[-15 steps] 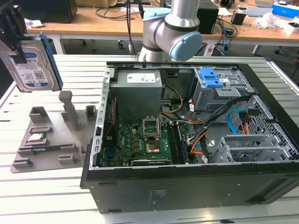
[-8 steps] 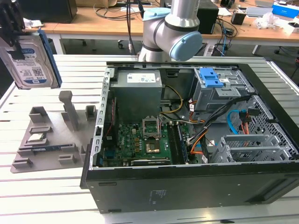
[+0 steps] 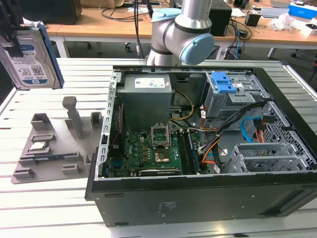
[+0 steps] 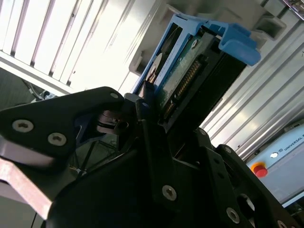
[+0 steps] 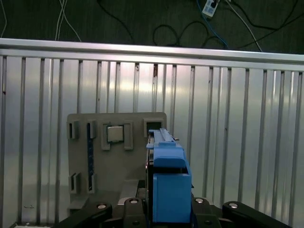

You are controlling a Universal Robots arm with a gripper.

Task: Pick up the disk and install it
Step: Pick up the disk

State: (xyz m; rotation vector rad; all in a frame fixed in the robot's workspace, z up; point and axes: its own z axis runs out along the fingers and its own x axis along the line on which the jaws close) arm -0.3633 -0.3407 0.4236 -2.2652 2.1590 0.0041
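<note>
Holds the disk [image 3: 30, 62] upright in mid-air, gripper [image 4: 149, 102] closed tight on it, above the surface [image 3: 29, 208] by the grey tray [image 3: 49, 148], toward the exterior view's left of the open computer case [image 3: 198, 198]; probably stiff, weighty, knock-sensitive, best clamped on its rigid sides.

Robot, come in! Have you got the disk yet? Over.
Gripper shut on the disk. Disk held in the air over the grey holder tray, not in the computer case. Path looks unblocked. Over.
</note>
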